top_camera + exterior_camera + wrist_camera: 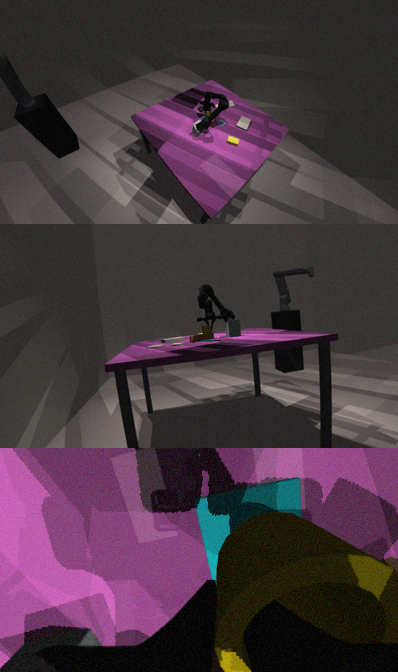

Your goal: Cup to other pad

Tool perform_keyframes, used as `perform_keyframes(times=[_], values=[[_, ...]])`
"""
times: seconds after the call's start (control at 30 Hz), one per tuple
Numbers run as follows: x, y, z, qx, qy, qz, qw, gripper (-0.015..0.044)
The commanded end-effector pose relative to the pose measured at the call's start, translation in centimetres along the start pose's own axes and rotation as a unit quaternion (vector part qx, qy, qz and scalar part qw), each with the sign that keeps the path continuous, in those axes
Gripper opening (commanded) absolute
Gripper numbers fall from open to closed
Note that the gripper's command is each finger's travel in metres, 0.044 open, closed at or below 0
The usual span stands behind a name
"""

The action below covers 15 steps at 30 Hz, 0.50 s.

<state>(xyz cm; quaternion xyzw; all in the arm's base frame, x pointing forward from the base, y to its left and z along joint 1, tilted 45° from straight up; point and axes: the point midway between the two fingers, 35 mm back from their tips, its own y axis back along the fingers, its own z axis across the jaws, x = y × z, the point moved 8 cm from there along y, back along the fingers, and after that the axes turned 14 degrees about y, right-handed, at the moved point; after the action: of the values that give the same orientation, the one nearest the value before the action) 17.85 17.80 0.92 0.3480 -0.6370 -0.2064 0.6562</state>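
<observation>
The yellow cup (208, 112) (207, 331) (280, 540) is upright over the cyan pad (204, 116) (206, 340) (287, 494), low down; whether its base touches the pad cannot be told. In the wrist view the cup covers part of this pad. My gripper (210, 324) (225, 587) points down and is shut on the cup's wall, one finger inside the rim and one outside. The other pad, blue-grey (222, 122), lies apart from the cup, toward the pale block. The marbles are not visible; the cup's inside is dark and partly hidden by a finger.
A wooden bar (196, 337) lies beside the cup, between the pads. A pale block (244, 122) (172, 339) and a yellow block (233, 140) lie farther off. Flat white pieces (231, 103) (155, 346) lie beyond. A grey box (234, 328) stands by my arm's base.
</observation>
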Motion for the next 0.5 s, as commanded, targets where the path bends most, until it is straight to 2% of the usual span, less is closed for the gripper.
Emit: perform_keyframes(times=[0.0,0.47], values=[[0.1,-0.7,0.1,0.000,0.004,0.004,1.000,0.0000],[0.1,-2.9,0.2,0.000,0.004,0.005,1.000,0.0000]])
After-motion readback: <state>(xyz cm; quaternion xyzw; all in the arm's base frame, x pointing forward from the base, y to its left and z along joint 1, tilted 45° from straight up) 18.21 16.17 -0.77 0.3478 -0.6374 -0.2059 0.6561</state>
